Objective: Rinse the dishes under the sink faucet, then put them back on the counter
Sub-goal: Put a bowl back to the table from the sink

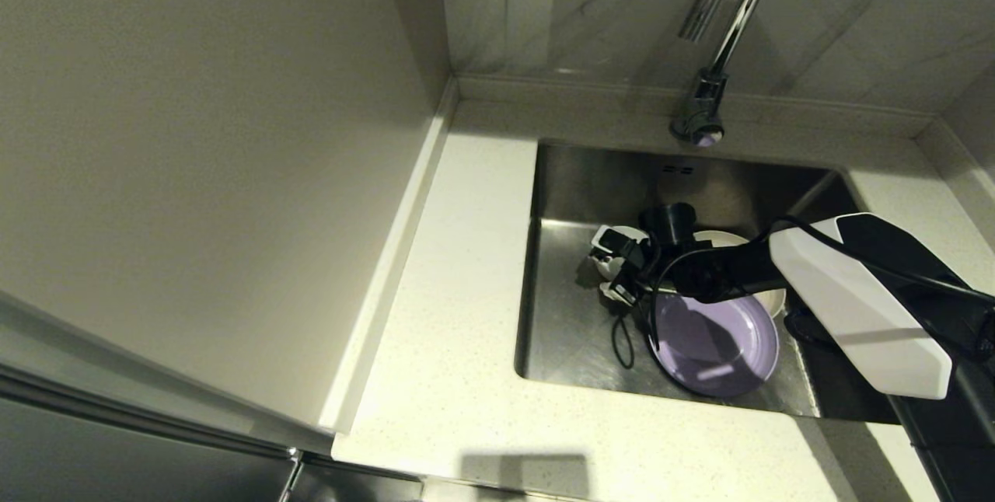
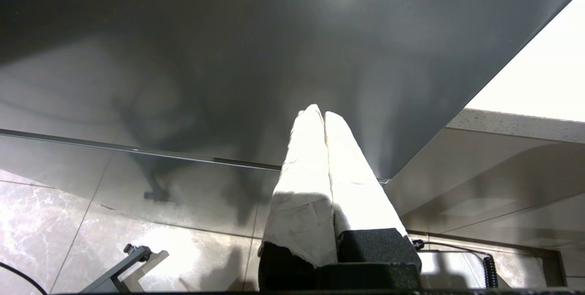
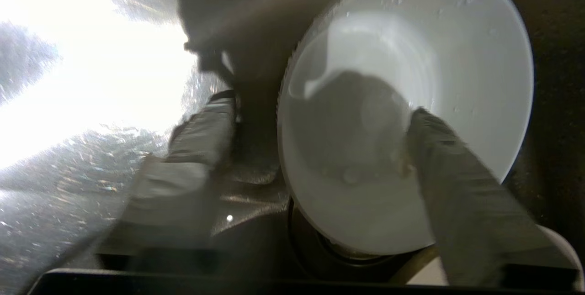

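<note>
A tall, plain beige cabinet side panel (image 1: 210, 160) is seen filling the left of the head view, with a strip of dark grey brushed metal (image 1: 116, 447) showing below its lower edge. Glossy grey marbled wall tiles (image 1: 591, 12) are seen behind, where pale reflections are caught. In the left wrist view, a broad dark grey glossy panel (image 2: 228, 48) is shown overhead, above polished grey marbled floor tiles (image 2: 55, 213). A black coiled cable (image 2: 488, 271) and a thin grey metal bracket (image 2: 130, 265) are visible low down.
</note>
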